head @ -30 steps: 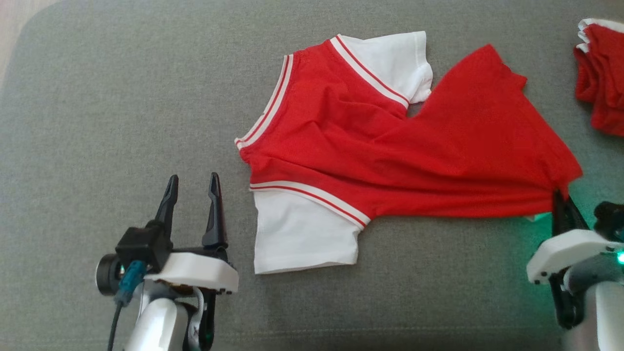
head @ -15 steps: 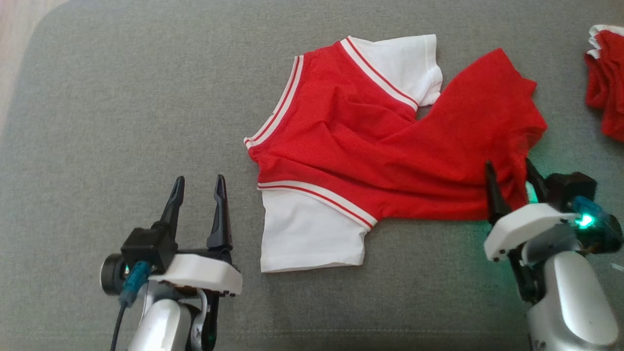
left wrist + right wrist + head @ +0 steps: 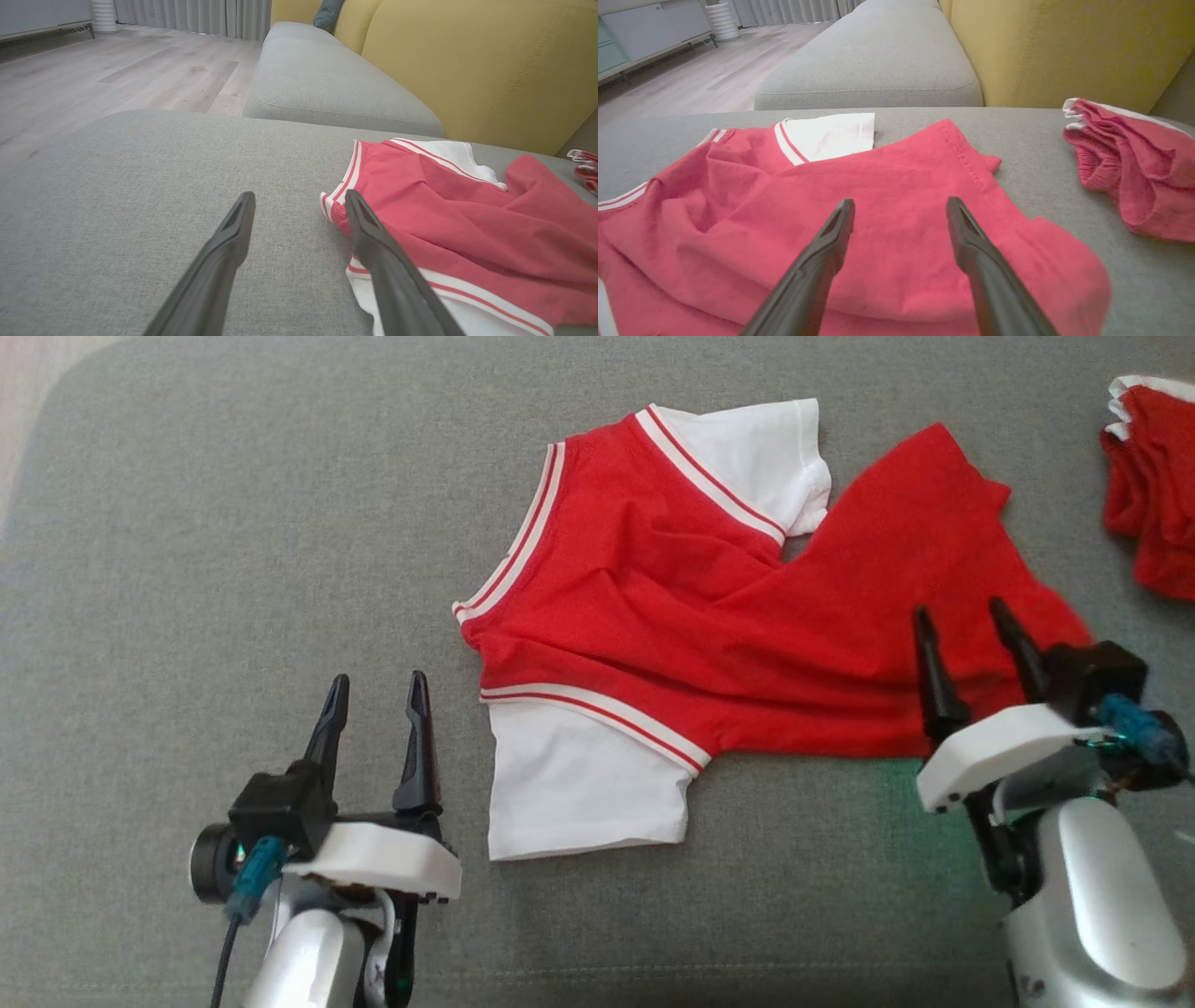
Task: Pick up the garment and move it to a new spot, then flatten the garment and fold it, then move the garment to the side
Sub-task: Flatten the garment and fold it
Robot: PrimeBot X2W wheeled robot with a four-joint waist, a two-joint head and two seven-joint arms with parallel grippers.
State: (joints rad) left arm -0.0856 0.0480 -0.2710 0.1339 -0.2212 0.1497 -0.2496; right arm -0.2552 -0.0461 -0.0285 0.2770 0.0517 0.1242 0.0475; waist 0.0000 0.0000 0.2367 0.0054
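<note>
Garment: the red short-sleeved shirt with white sleeves and white-striped trim point(image 3: 747, 616) lies spread out on the grey fabric sofa seat point(image 3: 233, 523), a little right of centre in the head view.
Garment lie: neckline toward the robot's left, hem toward its right; one white sleeve points away from the robot, the other toward it; the red body is creased.
Left end effector point(image 3: 376, 679): released, fingers apart and holding nothing, above bare seat just beside the shirt's neckline and near sleeve.
Right end effector point(image 3: 960, 609): released, fingers spread above the hem end of the shirt; the cloth lies flat beneath them, not gripped.
Other cloth: a bunched red and white garment point(image 3: 1153, 495) sits at the seat's far right, apart from the shirt.
Background: a yellow sofa backrest point(image 3: 490, 60) and pale wooden floor point(image 3: 117, 70).
</note>
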